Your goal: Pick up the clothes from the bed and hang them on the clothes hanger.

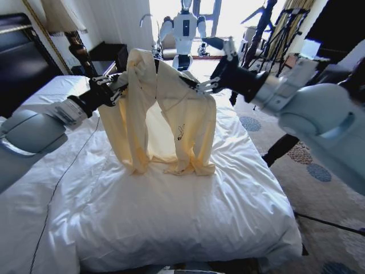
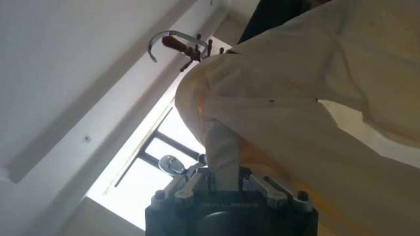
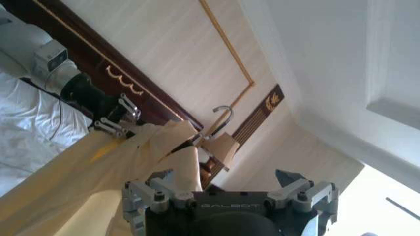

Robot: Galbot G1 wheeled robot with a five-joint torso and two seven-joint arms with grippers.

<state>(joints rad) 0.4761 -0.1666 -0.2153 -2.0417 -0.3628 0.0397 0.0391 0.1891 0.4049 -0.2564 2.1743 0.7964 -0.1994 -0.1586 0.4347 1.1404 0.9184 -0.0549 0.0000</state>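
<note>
**Two grippers, one top in the air**

The left gripper holds the top up over the middle of the bed — its hem touches the duvet. The left gripper pinches one shoulder; the right gripper stands at the other, one finger in the cloth, the fingers spread. A hanger shows at the collar. The cloth looks thin, light and limp — I think the shoulder seams are the best places for holding.

White-duveted bed under clothes' hem
</note>
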